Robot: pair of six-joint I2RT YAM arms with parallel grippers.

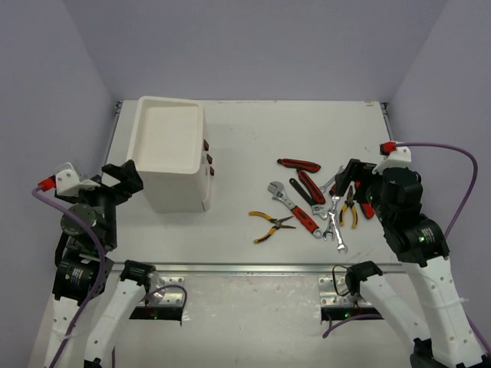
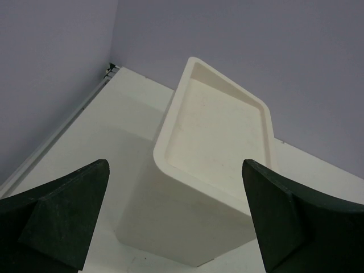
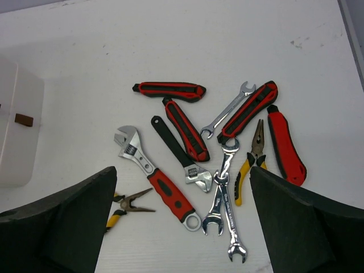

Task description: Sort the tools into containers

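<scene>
Nearest the lens in the right wrist view, the right gripper [image 3: 181, 176] hangs spread wide with nothing between its dark fingers, above the tools heaped in the middle of that frame. They are steel, so by my reckoning rigid and heavy for their size. The plain silver spanners [image 3: 224, 196] look slick and lie crossed over one another, making them awkward first picks. The red-handled adjustable wrench [image 3: 156, 182] lies nearly clear of the heap, and its rubbery grip, taken across the narrow width, seems the surest hold. The black wrench [image 3: 173, 148] lies against a red-and-black cutter [image 3: 185, 128], and one pair of yellow-handled pliers [image 3: 128, 206] sits apart at lower left. The left gripper [image 2: 175, 170] is likewise agape and bare, facing the white box [image 2: 170, 222], whose shallow tray top fills the centre of its view. As thin plastic, it may slide if nudged. The table [image 1: 253, 130] is flat and white, with pale lavender walls closing it in.
</scene>
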